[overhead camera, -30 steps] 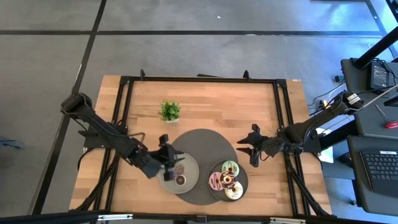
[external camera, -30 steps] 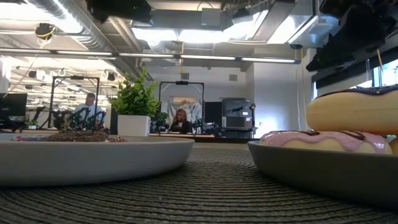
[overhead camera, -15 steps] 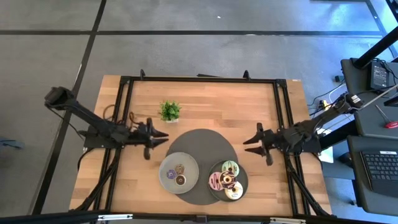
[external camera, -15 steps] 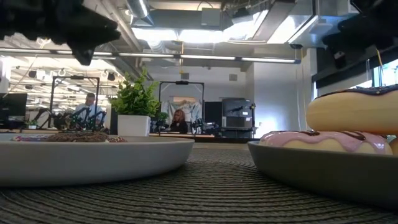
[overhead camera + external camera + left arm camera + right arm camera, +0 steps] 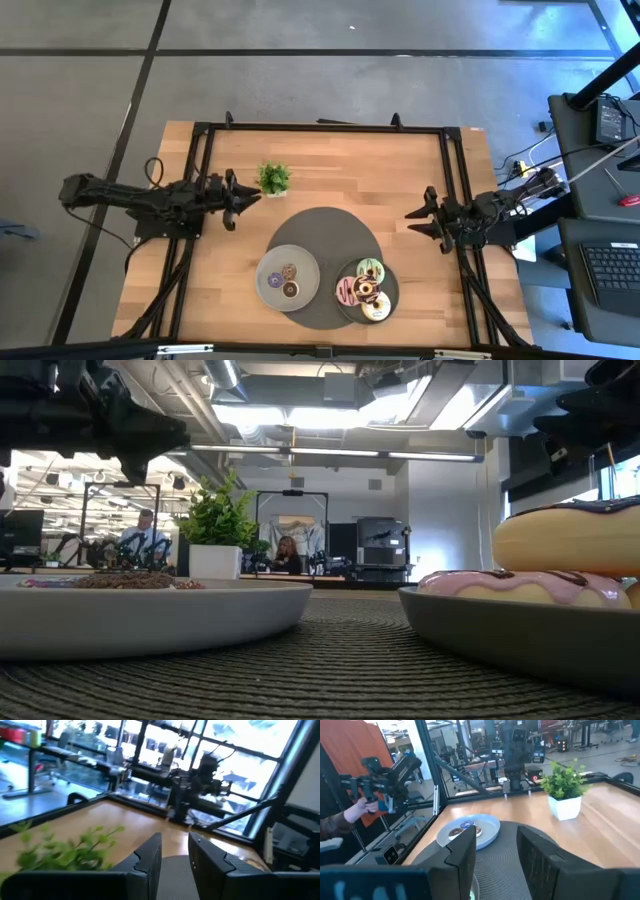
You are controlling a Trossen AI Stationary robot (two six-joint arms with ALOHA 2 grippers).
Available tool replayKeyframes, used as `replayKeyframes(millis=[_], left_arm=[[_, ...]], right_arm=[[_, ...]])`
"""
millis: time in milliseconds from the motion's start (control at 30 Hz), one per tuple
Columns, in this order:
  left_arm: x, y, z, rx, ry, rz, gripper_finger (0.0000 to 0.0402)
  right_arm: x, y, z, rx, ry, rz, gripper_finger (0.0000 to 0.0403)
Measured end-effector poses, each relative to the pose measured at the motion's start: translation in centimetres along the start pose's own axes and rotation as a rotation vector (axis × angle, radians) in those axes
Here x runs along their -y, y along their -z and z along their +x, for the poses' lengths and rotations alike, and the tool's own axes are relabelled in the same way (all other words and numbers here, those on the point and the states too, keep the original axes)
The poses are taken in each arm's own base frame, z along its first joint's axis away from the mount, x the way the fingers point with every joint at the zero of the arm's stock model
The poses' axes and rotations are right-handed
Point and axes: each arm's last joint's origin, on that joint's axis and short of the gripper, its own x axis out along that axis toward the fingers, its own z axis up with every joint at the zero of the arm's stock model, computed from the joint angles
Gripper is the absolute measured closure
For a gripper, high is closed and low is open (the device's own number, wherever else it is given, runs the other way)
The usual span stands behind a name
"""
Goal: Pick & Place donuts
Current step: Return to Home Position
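All seven donuts [image 5: 362, 289] sit on the two grey plates [image 5: 305, 266] — sorting looks done, only homing left; left gripper [image 5: 240, 192] and right gripper [image 5: 418, 218] hang at the tabletop's [image 5: 330, 170] sides, fingers parted, empty

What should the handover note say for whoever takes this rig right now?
Left gripper: open, empty, over the left side of the table, beside the plant.
Right gripper: open, empty, over the right side.
Three small donuts lie on the light grey plate; four larger donuts on the dark grey plate. Both plates sit on the round mat.
Done: all seven placed.
Left: probably only parking both arms at home.
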Motion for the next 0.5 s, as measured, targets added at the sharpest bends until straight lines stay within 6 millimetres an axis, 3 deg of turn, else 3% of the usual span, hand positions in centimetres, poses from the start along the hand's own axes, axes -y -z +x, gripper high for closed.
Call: replayKeyframes(millis=[500], left_arm=[[-0.9, -0.4, -2.3, 0.029, -0.064, 0.055, 0.0308]], right_arm=[[0.3, -0.1, -0.6, -0.007, 0.021, -0.085, 0.026]])
